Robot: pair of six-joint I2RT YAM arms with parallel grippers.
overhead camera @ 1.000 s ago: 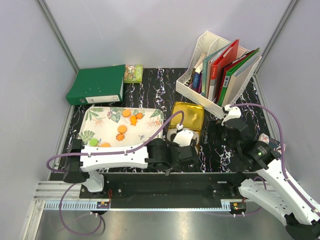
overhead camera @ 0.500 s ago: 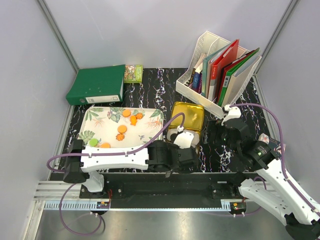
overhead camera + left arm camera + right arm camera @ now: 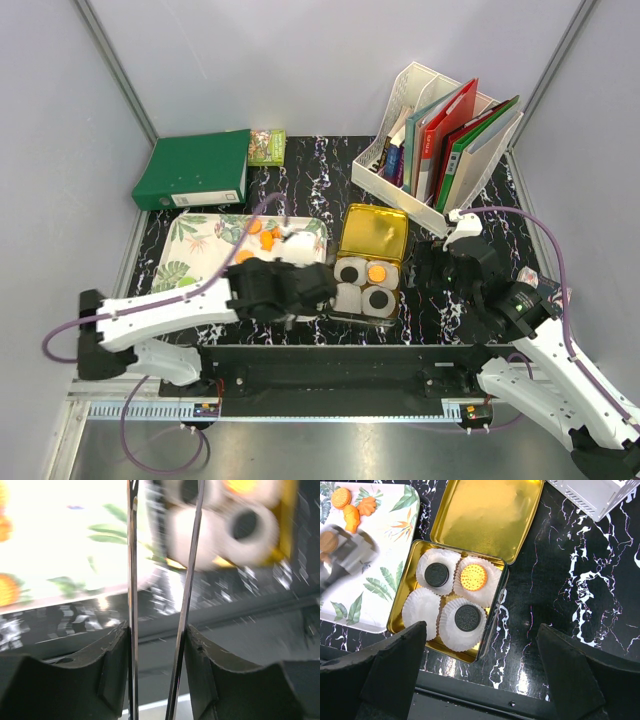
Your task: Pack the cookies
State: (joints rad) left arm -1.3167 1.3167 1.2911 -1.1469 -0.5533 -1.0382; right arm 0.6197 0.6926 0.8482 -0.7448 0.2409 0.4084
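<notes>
An open gold tin (image 3: 341,312) holds four white paper cups. Black cookies (image 3: 437,574) (image 3: 467,618) lie in two cups, an orange cookie (image 3: 473,577) in a third, and the front left cup (image 3: 422,607) is empty. More orange cookies (image 3: 252,227) (image 3: 351,516) lie on the leaf-print tray (image 3: 190,245). My left gripper (image 3: 296,243) is over the tray's right part, blurred; its thin blades (image 3: 132,555) stand apart with nothing between them. My right gripper (image 3: 482,627) is wide open above the bare table to the right of the tin.
The tin's lid (image 3: 373,232) lies open behind it. A white file rack (image 3: 440,150) with folders stands back right. A green binder (image 3: 195,170) and a small packet (image 3: 266,146) lie back left. A black rail (image 3: 330,355) runs along the table's front edge.
My left arm has swung left, from over the tin to over the tray, uncovering the cups. The right arm has not moved.
</notes>
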